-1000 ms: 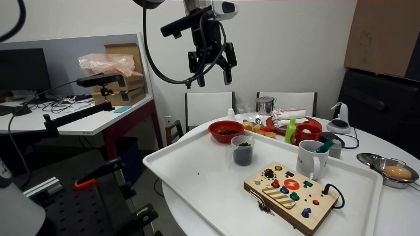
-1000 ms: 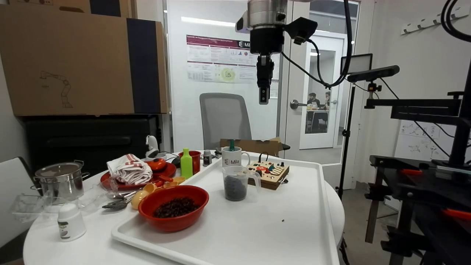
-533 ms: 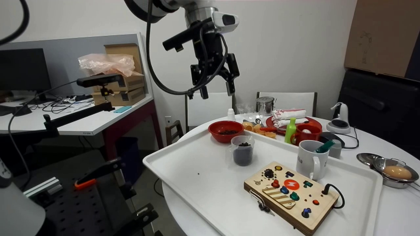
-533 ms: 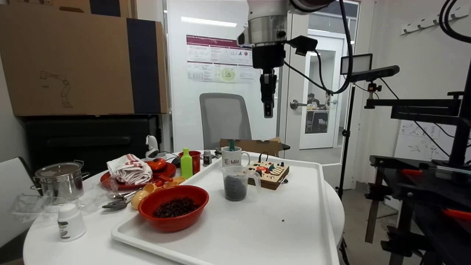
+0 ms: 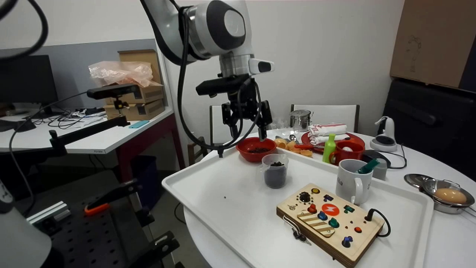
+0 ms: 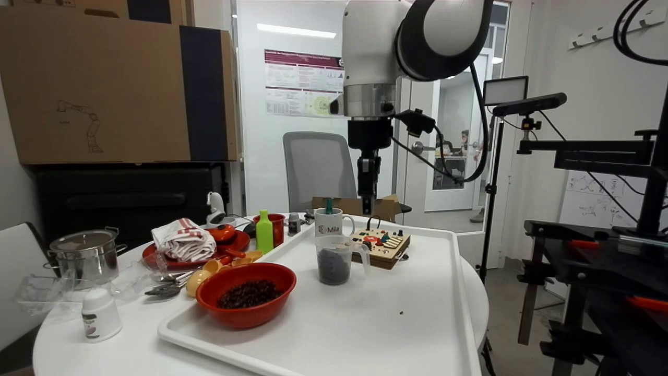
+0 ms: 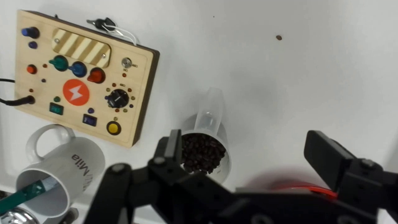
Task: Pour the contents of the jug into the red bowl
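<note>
The jug is a clear plastic measuring jug with a handle, holding dark beans. It stands upright on the white tray in both exterior views (image 5: 275, 175) (image 6: 334, 266). In the wrist view the jug (image 7: 209, 116) is partly hidden by the left finger. The red bowl sits at the tray's edge in both exterior views (image 5: 256, 158) (image 6: 245, 315), with dark beans in it. Only part of the red bowl's rim (image 7: 311, 187) shows in the wrist view. My gripper (image 5: 248, 133) (image 6: 368, 206) is open and empty, pointing down above the tray. In the wrist view its fingers (image 7: 244, 137) are wide apart.
A wooden control box (image 5: 329, 219) and a white mug (image 5: 351, 182) with a green item stand on the tray near the jug. A green bottle (image 6: 264, 232), a red plate with a towel (image 6: 182, 240) and a metal pot (image 6: 86, 253) stand on the table beyond.
The arm and open gripper have come down a long way, from high above the table to a lower height over the tray. The jug and bowl have not moved.
</note>
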`<state>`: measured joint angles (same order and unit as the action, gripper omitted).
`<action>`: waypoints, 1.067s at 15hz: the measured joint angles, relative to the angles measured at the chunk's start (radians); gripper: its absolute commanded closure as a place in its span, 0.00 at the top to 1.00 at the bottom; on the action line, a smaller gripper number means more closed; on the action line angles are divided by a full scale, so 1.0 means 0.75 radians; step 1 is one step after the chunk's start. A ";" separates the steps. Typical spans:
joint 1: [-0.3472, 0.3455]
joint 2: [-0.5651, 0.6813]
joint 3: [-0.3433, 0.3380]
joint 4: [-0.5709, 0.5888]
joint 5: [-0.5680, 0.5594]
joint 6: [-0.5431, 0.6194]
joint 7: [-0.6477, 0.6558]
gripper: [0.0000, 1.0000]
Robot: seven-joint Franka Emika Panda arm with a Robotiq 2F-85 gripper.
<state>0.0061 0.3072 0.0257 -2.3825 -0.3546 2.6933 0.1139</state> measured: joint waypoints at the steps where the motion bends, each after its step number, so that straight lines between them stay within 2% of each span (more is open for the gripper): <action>1: -0.005 0.042 0.000 0.010 0.025 0.038 -0.049 1.00; 5: -0.024 0.201 -0.004 0.077 0.104 0.097 -0.194 1.00; 11: -0.025 0.318 -0.025 0.187 0.144 0.097 -0.210 1.00; 16: -0.020 0.367 -0.079 0.256 0.143 0.097 -0.213 1.00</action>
<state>-0.0086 0.5822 -0.0334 -2.1907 -0.2473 2.7662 -0.0460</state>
